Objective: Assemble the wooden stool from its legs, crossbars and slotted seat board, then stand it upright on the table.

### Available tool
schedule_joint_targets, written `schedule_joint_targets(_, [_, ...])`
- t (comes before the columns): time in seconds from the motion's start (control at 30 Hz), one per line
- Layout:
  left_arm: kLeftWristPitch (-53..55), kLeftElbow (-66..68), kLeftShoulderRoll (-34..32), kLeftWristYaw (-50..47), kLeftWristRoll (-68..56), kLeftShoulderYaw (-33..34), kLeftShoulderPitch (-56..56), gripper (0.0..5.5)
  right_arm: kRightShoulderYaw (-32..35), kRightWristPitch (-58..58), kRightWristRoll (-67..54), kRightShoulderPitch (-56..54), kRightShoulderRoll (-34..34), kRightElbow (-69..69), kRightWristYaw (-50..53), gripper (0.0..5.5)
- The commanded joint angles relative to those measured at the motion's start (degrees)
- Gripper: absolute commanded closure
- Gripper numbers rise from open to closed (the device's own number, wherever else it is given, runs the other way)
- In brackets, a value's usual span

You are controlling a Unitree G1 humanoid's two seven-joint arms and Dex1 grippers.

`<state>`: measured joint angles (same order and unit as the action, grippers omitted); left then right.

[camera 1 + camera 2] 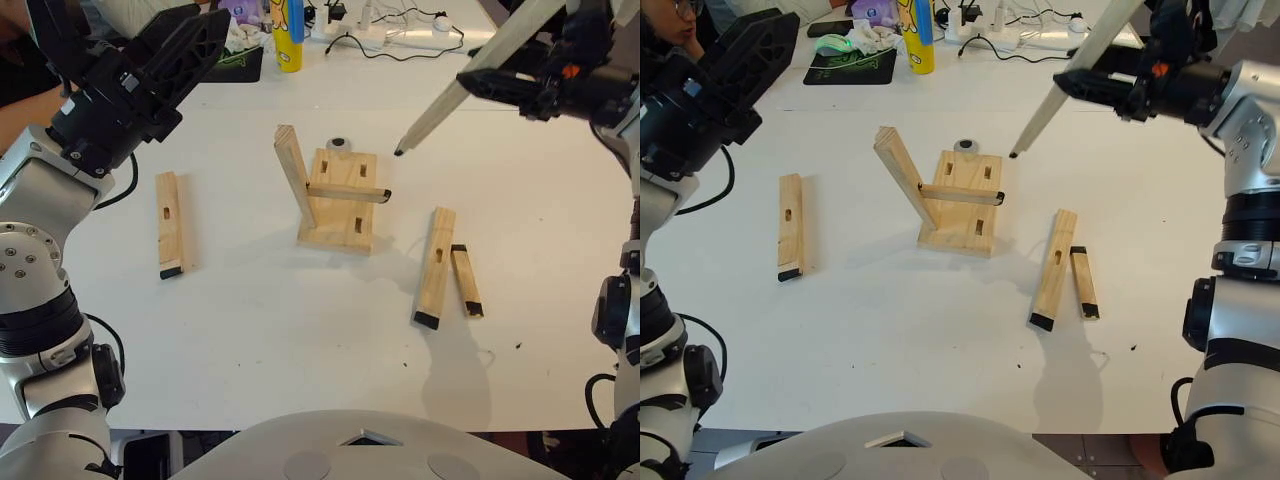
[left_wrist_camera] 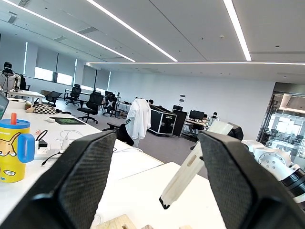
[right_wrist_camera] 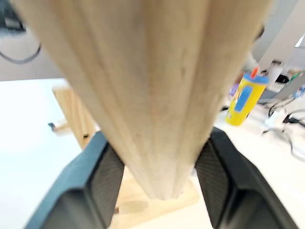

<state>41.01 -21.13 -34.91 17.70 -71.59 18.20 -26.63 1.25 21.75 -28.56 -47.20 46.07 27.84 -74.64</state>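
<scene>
Now, leg [image 1: 296, 172] in seat board [image 1: 330, 228], cup [image 1: 288, 40] capped

An open-plan office: beyond the white table [image 1: 300, 330] stand swivel chairs [image 2: 93, 104], desks [image 2: 19, 94] and monitors [image 2: 196, 114] (long light strips [image 2: 128, 28] run overhead), with a glass partition [image 2: 286, 121] farther from the table.

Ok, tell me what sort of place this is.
Probably an open-plan office or lab: swivel chairs at rows of desks, long ceiling lights, and a white table with cables at its far edge.
</scene>
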Motion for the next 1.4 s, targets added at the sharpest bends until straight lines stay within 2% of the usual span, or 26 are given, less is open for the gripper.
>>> schedule_joint_targets(0.03, [0.4, 1.0, 2.3, -0.2, 1.8, -2.5, -0.6, 2.31, -0.9, -1.7, 1.9, 5.7, -2.8, -1.0, -0.8, 3.43])
schedule_joint_targets(0.3, [1.5, 2.3, 5.0, 0.1, 5.3, -6.7, -1.2, 2.31, -0.9, -2.7, 3.5, 10.9, -6.1, -3.2, 0.3, 3.43])
schedule_joint_targets(0.87, [1.5, 4.3, 6.7, 1.2, 9.7, -5.4, 1.8, 2.31, 1.1, 5.4, -1.4, 22.6, -9.6, -21.7, 5.6, 3.44])
schedule_joint_targets(1.17, [1.3, 5.8, 7.2, 2.3, 11.2, -5.5, 1.3, 2.31, 3.3, 9.3, -4.3, 27.5, -9.3, -29.7, 9.2, 3.44])
schedule_joint_targets(1.4, [1.4, 6.2, 7.6, 3.1, 11.9, -5.2, 1.0, 2.31, 7.4, 7.0, -3.3, 23.6, -6.0, -25.6, 9.9, 3.44])
